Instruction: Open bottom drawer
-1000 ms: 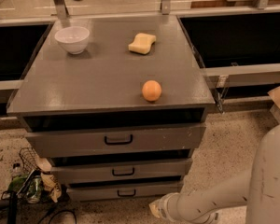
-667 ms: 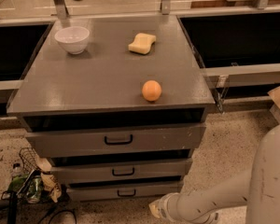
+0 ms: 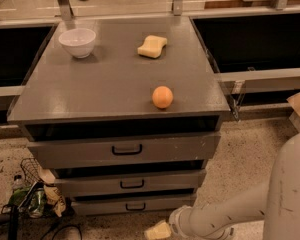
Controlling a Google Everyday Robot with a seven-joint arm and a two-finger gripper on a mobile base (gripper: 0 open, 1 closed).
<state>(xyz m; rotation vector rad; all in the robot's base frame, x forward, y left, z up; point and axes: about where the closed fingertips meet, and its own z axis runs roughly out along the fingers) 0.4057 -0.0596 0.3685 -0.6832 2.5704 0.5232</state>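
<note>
Grey laminate covers the table, the biggest thing in view, and three grey drawers are stacked in the table's front face. The top drawer is the tallest and widest, with the largest black handle. The middle drawer below it is slimmer. The bottom drawer sits lowest in the table, just above the speckled floor. It is the smallest of the three, a thin, narrow grey panel with a small black loop handle at its centre and a dark strip of shadow above it. It looks pushed in.

The robot's pale arm rises at the table's lower right corner, bends low and reaches leftward along the floor in front of the table. Its end effector lies close to the floor, just below the table's lowest drawer front and slightly right of the loop handle, apart from it. Whether the end effector is spread or pressed together, I cannot tell.

On the table's top stand a white bowl at the back left, a yellow sponge at the back centre, and an orange near the front edge.
</note>
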